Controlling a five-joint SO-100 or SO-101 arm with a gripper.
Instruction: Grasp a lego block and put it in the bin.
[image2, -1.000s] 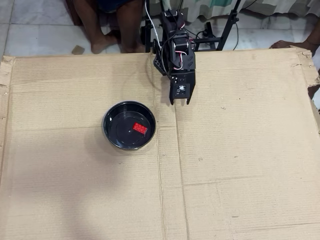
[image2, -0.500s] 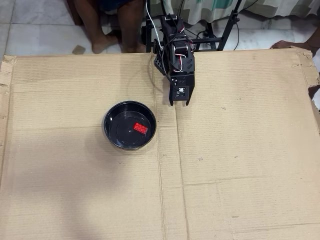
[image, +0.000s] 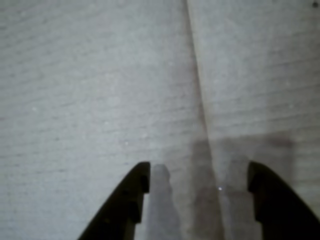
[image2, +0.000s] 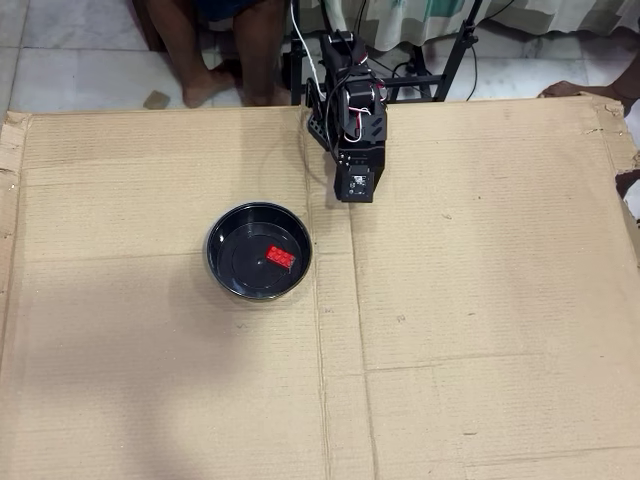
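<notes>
A: Where's the block (image2: 280, 256)?

B: In the bin (image2: 222, 262), lying flat on the bottom, a little right of centre in the overhead view. Studs up, long side tilted slightly.

A: And the bin?

B: On the counter (image2: 480, 330), left of the middle seam in the overhead view, just below and left of the arm (image2: 350, 110).

A: Is the pincer (image: 199, 177) holding anything?

B: No. In the wrist view its two dark fingers (image: 127, 200) stand spread, with bare cardboard and a crease (image: 197, 85) between them. Their shadows fall on the surface close by.

A: Where's the arm?

B: Folded up near the counter's far edge, apart from the bin, to its upper right in the overhead view.
</notes>
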